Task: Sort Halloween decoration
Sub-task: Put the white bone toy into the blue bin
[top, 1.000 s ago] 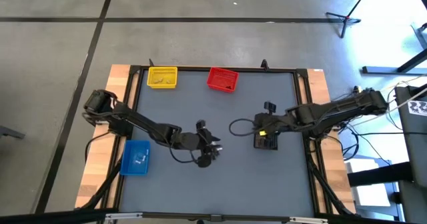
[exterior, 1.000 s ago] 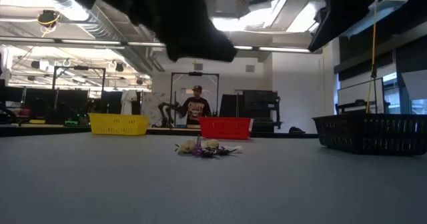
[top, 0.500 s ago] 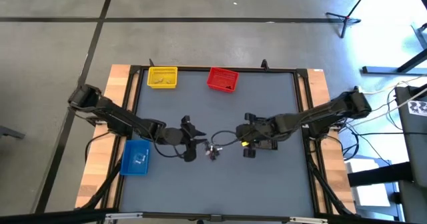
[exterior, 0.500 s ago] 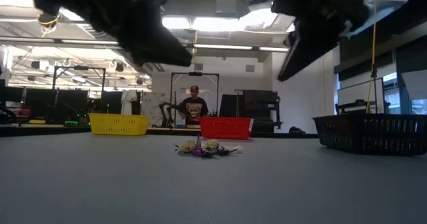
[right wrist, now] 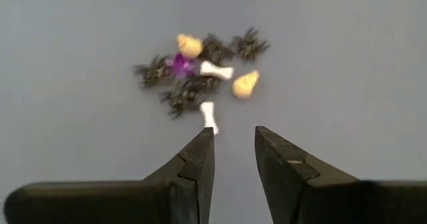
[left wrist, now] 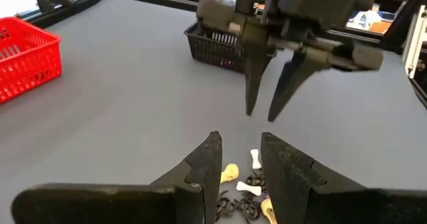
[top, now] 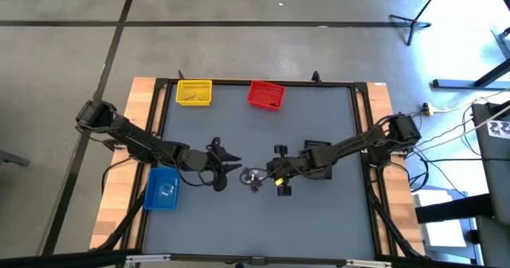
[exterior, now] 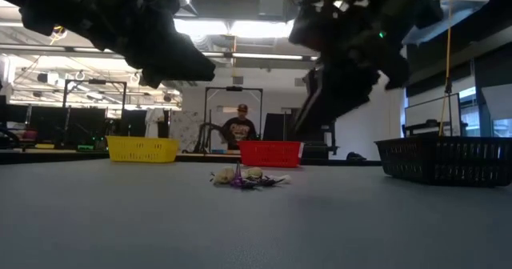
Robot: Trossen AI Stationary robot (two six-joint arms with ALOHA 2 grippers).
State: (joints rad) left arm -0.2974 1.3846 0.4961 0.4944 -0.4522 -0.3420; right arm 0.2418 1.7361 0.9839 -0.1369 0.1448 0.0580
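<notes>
Blue bin (top: 162, 189) at worktop (top: 319, 220) left edge. Left hand (top: 231, 161) just left of the Halloween decoration (top: 254, 179), fingers (left wrist: 207, 159) parted, holding nothing. Trinkets heaped mid-worktop: white, purple, dark, pale tan. Right hand (top: 279, 170) just right of the heap, above it, fingers (right wrist: 200, 159) parted, empty. Yellow bin (top: 194, 92) and red bin (top: 265, 95) along far edge.

Both arms reach inward over the middle of the worktop, their tips facing each other, near but apart. The left claw (top: 225, 158) is parted and empty. The right claw (top: 279, 171) points down, fingers parted, holding nothing.
</notes>
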